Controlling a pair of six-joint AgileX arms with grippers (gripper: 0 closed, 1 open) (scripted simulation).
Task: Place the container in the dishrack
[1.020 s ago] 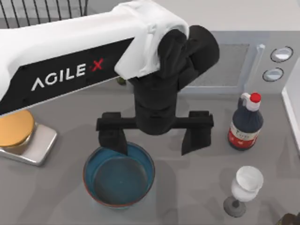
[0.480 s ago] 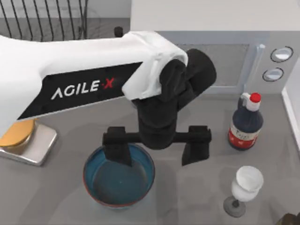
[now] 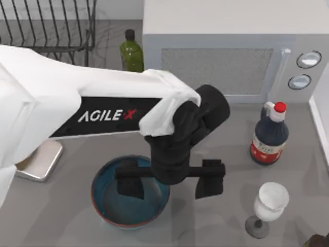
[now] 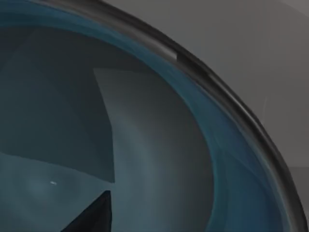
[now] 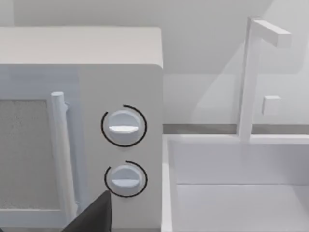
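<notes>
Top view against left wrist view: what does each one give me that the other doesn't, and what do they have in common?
The top view adds the surroundings: the black wire dishrack at the back left, a green glass bottle, a white microwave, a dark red-capped bottle, a small white goblet, and the left gripper open across the bowl's right rim.

The left wrist view adds a close look at the inner wall, with one dark fingertip inside.

Both show the wide round blue bowl.
</notes>
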